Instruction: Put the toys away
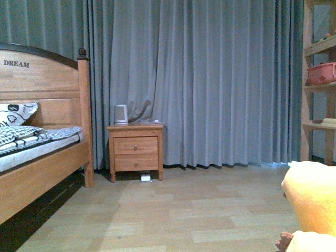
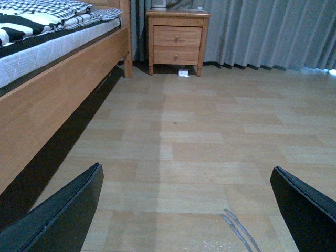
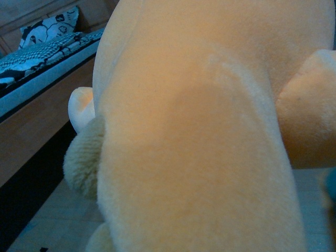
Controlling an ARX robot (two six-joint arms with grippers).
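The orange-yellow plush toy (image 1: 312, 202) bulges into the lower right corner of the front view, off the floor. In the right wrist view the plush toy (image 3: 199, 136) fills almost the whole picture and hides my right gripper, which is shut on it. A tan fuzzy bit (image 3: 84, 157) sticks out at its side. My left gripper (image 2: 186, 210) is open low over the bare wooden floor, its two black fingers (image 2: 63, 215) wide apart with nothing between them.
A wooden bed (image 1: 42, 157) with patterned bedding stands at the left. A two-drawer nightstand (image 1: 135, 149) with a white cup sits against grey curtains (image 1: 210, 79). A wooden shelf unit (image 1: 317, 84) with a pink basket stands at the right. Grey tape marks (image 2: 239, 228) lie on the floor.
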